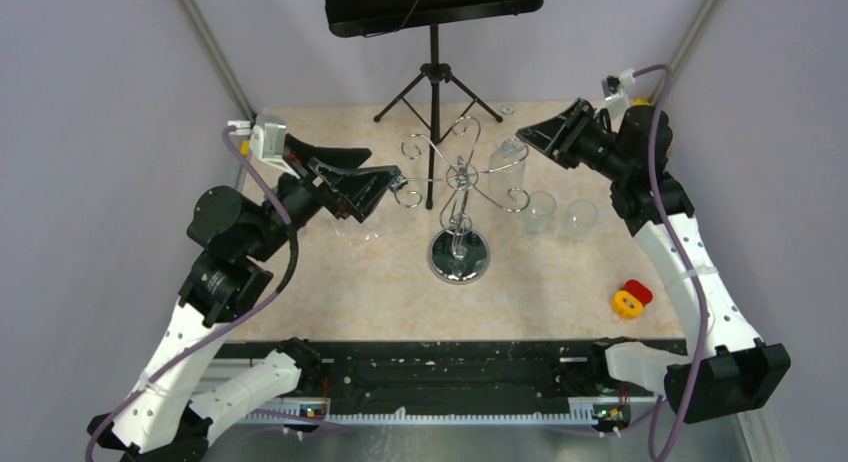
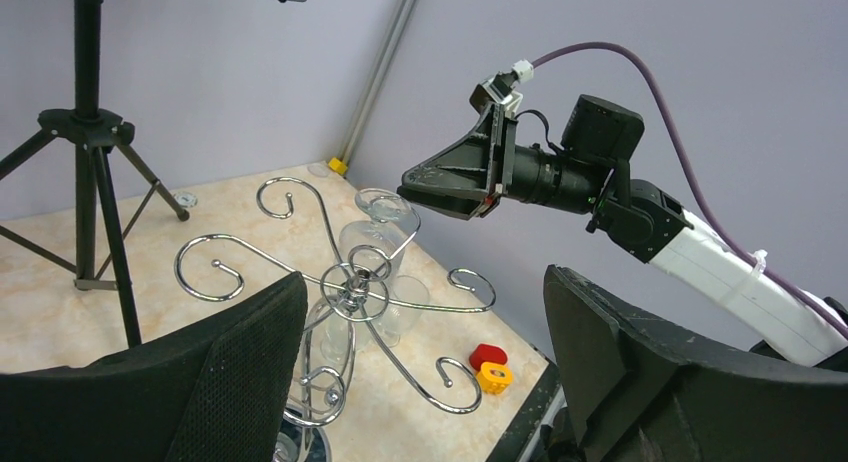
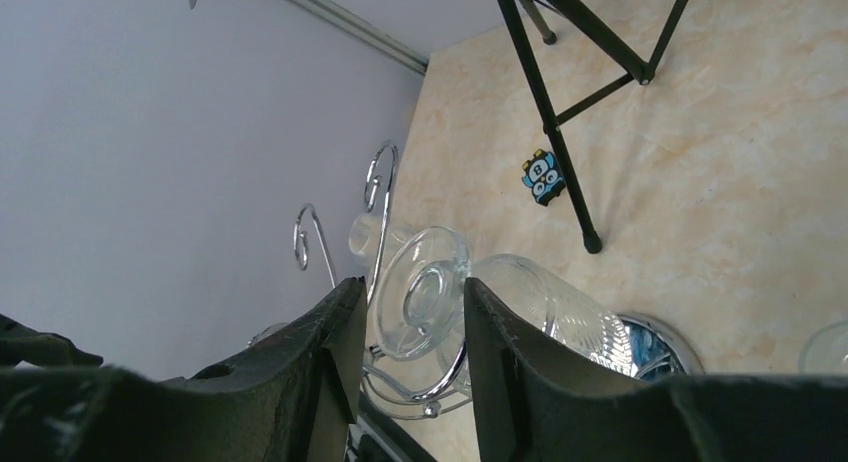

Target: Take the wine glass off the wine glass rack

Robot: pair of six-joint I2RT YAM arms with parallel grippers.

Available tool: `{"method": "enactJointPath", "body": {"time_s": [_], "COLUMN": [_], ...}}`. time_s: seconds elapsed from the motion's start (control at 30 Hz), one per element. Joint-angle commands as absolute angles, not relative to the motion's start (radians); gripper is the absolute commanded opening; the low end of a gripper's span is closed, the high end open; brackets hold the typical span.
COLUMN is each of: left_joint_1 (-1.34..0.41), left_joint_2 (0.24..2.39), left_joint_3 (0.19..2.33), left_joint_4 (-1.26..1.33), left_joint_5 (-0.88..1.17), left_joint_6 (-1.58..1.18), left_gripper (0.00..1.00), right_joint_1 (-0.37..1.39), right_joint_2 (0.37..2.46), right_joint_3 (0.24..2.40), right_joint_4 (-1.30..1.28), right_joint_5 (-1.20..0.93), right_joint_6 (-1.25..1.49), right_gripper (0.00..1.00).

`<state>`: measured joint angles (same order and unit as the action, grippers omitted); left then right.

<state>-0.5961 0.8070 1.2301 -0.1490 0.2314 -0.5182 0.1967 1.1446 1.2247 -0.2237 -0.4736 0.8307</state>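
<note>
rack (image 1: 459, 174): stood at the centre of the table (image 1: 380, 282); the round mirror base is set on the top, with a thin post above it and curled hook arms spread all round.
glass (image 1: 507, 159): hung upside down on the rack arm at 2 o'clock from the post; the foot is caught in the hook and the bowl is pointed down. Not yet lifted off.
right gripper (image 1: 522, 139): held at 2 o'clock from the post, tips placed right at the foot of the glass, nose aimed toward 10 o'clock.
right fingers (image 3: 335, 352): set part open; in the wrist view the foot disc is framed in the gap and almost fills it. Whether the pads are pressed on it cannot be told.
left gripper (image 1: 385, 167): held at 9 o'clock from the post, higher than the hook arms, just beside the nearest hook tip.
left fingers (image 2: 230, 372): spread wide; nothing is held, and the rack is seen through the gap.
spare glasses (image 1: 538, 212): two, set side by side on the table at 4 o'clock from the post, apart from the rack.
music stand (image 1: 433, 72): placed at 12 o'clock behind the rack, tripod feet on the table.
toy (image 1: 630, 298): red and yellow, laid at 4 o'clock from the base, near the right edge.
sticker (image 3: 541, 176): small, blue, seen on the table just beside a tripod leg.
</note>
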Motion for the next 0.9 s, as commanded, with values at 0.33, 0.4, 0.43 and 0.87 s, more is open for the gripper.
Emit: {"method": "enactJointPath", "body": {"time_s": [0.33, 0.4, 0.43, 0.87], "left_joint_1": [-0.593, -0.592, -0.593, -0.593], "left_joint_2": [0.802, 0.803, 0.804, 0.816], "left_joint_3": [1.219, 1.219, 1.217, 1.215], "left_joint_4": [-0.1, -0.1, -0.1, -0.106], "left_joint_5": [0.178, 0.178, 0.178, 0.179], "left_joint_6": [-0.512, -0.513, -0.514, -0.519], "left_gripper": [0.91, 0.91, 0.91, 0.91], "right_joint_1": [0.224, 0.226, 0.227, 0.233], "right_joint_2": [1.173, 1.171, 1.169, 1.184], "right_joint_3": [1.283, 1.281, 1.28, 1.307], "right_joint_4": [-0.134, -0.101, -0.085, -0.199], "right_joint_5": [-0.498, -0.529, -0.541, -0.589], "right_joint_6": [0.843, 0.856, 0.858, 0.885], "right_gripper": [0.42, 0.39, 0.38, 0.35]}}
